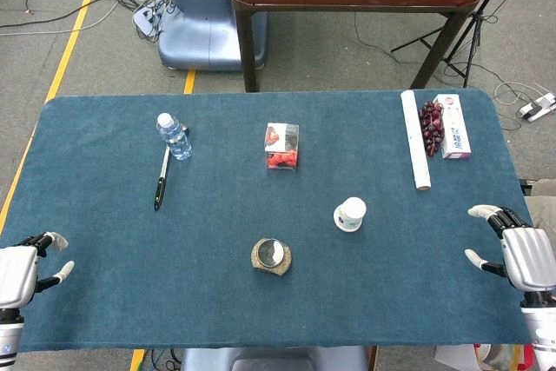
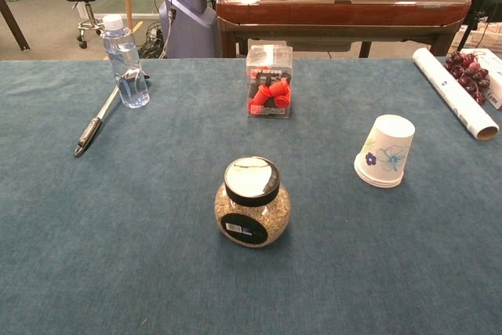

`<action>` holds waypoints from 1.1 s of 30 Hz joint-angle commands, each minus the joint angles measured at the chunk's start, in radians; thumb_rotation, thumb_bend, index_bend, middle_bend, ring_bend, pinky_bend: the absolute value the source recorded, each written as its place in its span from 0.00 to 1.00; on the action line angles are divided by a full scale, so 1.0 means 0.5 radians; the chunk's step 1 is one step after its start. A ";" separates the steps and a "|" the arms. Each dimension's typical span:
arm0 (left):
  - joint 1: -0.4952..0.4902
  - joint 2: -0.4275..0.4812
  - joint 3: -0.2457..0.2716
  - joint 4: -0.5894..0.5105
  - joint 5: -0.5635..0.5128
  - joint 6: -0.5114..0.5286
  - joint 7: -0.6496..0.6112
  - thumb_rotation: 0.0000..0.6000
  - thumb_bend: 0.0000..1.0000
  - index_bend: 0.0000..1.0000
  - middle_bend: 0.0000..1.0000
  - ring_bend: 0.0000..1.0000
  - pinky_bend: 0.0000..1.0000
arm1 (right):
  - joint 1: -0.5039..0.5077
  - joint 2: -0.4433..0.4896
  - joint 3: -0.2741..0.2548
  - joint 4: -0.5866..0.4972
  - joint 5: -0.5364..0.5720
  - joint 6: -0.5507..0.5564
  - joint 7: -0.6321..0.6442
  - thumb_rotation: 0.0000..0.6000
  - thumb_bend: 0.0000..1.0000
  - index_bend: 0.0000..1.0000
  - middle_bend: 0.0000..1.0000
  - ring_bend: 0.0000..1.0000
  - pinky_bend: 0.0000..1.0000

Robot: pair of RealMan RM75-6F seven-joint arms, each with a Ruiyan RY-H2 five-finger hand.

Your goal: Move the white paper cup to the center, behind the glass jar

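Note:
The white paper cup stands upside down on the blue table, right of centre, with a blue flower print on its side. The glass jar, filled with grain and capped by a black-rimmed lid, sits near the front centre, left of and nearer than the cup. My left hand rests at the table's front left corner, fingers apart, holding nothing. My right hand rests at the front right edge, fingers spread, empty, well to the right of the cup. Neither hand shows in the chest view.
A clear box of red pieces stands behind the jar at mid-table. A water bottle and a black-handled utensil lie at the left. A white roll, grapes and a carton sit far right.

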 commanded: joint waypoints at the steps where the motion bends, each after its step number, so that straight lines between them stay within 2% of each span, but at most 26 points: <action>1: -0.002 -0.002 0.001 0.000 -0.003 -0.006 0.009 1.00 0.22 0.53 0.52 0.56 0.69 | 0.005 0.002 -0.001 -0.001 0.004 -0.013 0.013 1.00 0.13 0.33 0.32 0.27 0.56; 4: -0.001 0.004 0.009 -0.006 0.007 -0.007 -0.015 1.00 0.22 0.53 0.52 0.56 0.69 | 0.011 -0.009 0.000 0.008 0.009 -0.023 0.006 1.00 0.14 0.33 0.32 0.27 0.56; 7: 0.000 0.015 0.009 -0.008 0.001 -0.012 -0.035 1.00 0.22 0.54 0.52 0.56 0.69 | 0.024 -0.028 0.002 0.026 0.006 -0.035 -0.050 1.00 0.07 0.32 0.30 0.26 0.50; 10: 0.011 0.026 0.004 -0.014 -0.014 -0.001 -0.049 1.00 0.22 0.54 0.52 0.56 0.69 | 0.045 -0.046 0.006 0.029 0.026 -0.077 -0.139 1.00 0.00 0.21 0.20 0.20 0.40; 14: 0.016 0.041 0.001 -0.031 -0.034 -0.009 -0.072 1.00 0.22 0.54 0.52 0.56 0.69 | 0.115 -0.103 0.028 0.088 0.049 -0.167 -0.241 1.00 0.00 0.06 0.05 0.06 0.28; 16: 0.011 0.049 -0.002 -0.038 -0.028 -0.010 -0.076 1.00 0.22 0.54 0.52 0.56 0.69 | 0.162 -0.155 0.048 0.153 0.054 -0.209 -0.287 1.00 0.00 0.01 0.01 0.01 0.23; 18: 0.010 0.055 0.000 -0.041 -0.022 -0.009 -0.073 1.00 0.22 0.54 0.52 0.56 0.69 | 0.215 -0.213 0.067 0.222 0.051 -0.251 -0.317 1.00 0.00 0.00 0.00 0.00 0.18; 23: 0.024 0.073 0.000 -0.066 -0.036 -0.001 -0.104 1.00 0.22 0.54 0.52 0.56 0.69 | 0.340 -0.391 0.105 0.424 0.029 -0.330 -0.344 1.00 0.00 0.00 0.00 0.00 0.13; 29: 0.024 0.085 0.006 -0.085 -0.030 -0.009 -0.109 1.00 0.22 0.54 0.52 0.56 0.69 | 0.503 -0.624 0.133 0.680 0.015 -0.449 -0.387 1.00 0.00 0.00 0.00 0.00 0.11; 33: 0.025 0.093 0.010 -0.092 -0.043 -0.026 -0.115 1.00 0.22 0.54 0.52 0.56 0.69 | 0.587 -0.721 0.135 0.764 0.017 -0.531 -0.399 1.00 0.00 0.00 0.00 0.00 0.11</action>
